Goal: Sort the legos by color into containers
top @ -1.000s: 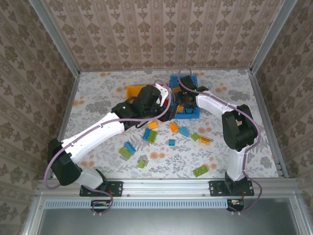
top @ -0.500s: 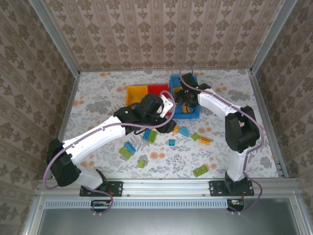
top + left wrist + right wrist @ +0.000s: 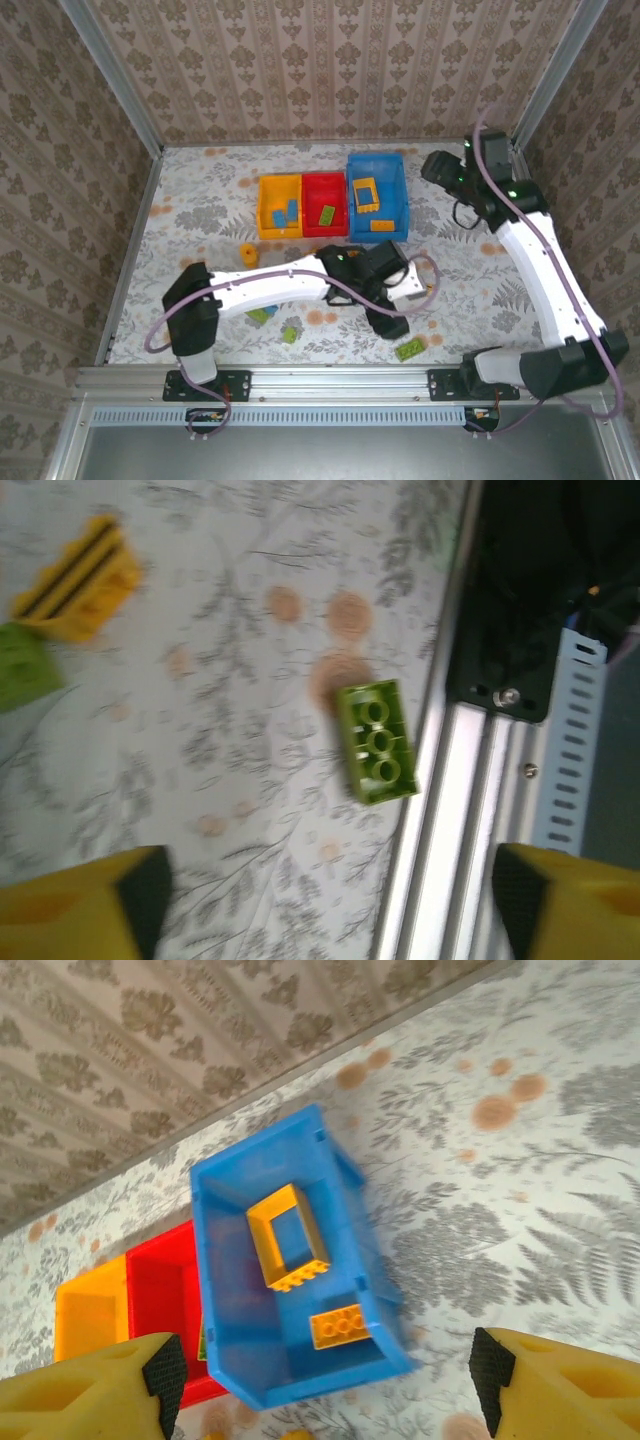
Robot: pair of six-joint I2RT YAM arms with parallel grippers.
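Three bins stand in a row at the back: yellow-orange (image 3: 270, 190), red (image 3: 323, 188) and blue (image 3: 396, 190). The blue bin (image 3: 230, 1290) holds an open orange frame (image 3: 288, 1237) and an orange brick (image 3: 338, 1326). Blue bricks (image 3: 285, 212) lie in the yellow bin, a green one (image 3: 326, 214) in the red bin. My left gripper (image 3: 392, 322) (image 3: 330, 910) hangs open and empty over the near table. A green brick (image 3: 378, 742) (image 3: 410, 349) lies just ahead of it by the rail. My right gripper (image 3: 434, 170) (image 3: 325, 1380) is open and empty, right of the blue bin.
Loose bricks lie around: a yellow-black one (image 3: 80, 577), a green one (image 3: 25, 665), a small green one (image 3: 290, 334), an orange one (image 3: 248, 253). The left arm (image 3: 290, 285) lies across the table's middle and hides bricks there. A metal rail (image 3: 470, 810) edges the near side.
The left arm swung from the bins to the near right of the table. The right arm pulled back from the blue bin to the far right, uncovering that bin.
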